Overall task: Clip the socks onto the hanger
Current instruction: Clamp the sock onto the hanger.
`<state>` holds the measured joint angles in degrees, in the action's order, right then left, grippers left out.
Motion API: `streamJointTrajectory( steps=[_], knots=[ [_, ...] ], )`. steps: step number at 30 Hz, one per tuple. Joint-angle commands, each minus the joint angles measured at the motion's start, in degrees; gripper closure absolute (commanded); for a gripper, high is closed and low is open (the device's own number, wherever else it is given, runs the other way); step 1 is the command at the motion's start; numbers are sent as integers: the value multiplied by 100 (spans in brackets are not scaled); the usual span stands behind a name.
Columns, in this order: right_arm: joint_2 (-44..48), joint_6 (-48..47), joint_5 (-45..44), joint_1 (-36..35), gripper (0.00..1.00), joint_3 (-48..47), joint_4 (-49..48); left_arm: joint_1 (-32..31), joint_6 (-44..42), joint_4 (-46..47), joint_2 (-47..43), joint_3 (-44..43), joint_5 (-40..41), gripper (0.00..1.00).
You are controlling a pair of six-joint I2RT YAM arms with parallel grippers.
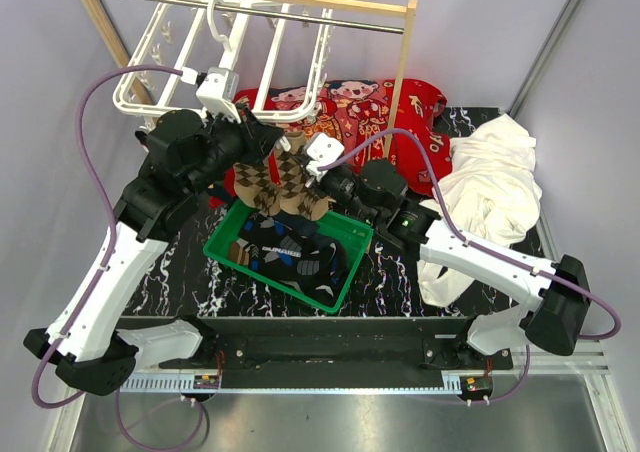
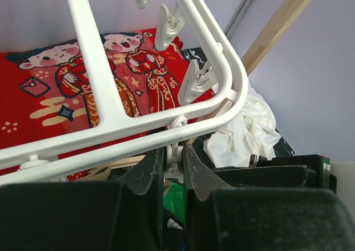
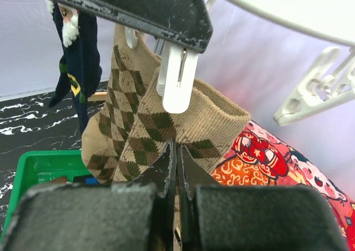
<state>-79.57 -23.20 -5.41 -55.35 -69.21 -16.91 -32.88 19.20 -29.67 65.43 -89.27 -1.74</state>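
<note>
Black, white-veined table (image 1: 180, 282) carries a green basket (image 1: 262, 275) near its middle, towards the front. Behind it a red printed cloth (image 1: 415, 102) spreads along the far side. A big white cloth (image 1: 490, 187) heaps up on the right, trailing down towards the near edge.

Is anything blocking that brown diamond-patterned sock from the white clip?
Nothing visible does. The right gripper holds the argyle sock with its cuff right at the white clip, which the left gripper pinches.
</note>
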Motion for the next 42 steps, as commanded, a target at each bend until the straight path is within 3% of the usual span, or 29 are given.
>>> streamJointTrajectory(
  steps=[1,22,42],
  knots=[
    [310,-71,-22,-37,100,-40,-296,10,-153,146,-74,-222,147,100],
    [697,-9,215,-37,100,426,-375,1,-145,313,22,-380,156,100],
    [478,-132,488,-46,100,154,-489,1,5,269,110,-319,-301,100]
  ],
)
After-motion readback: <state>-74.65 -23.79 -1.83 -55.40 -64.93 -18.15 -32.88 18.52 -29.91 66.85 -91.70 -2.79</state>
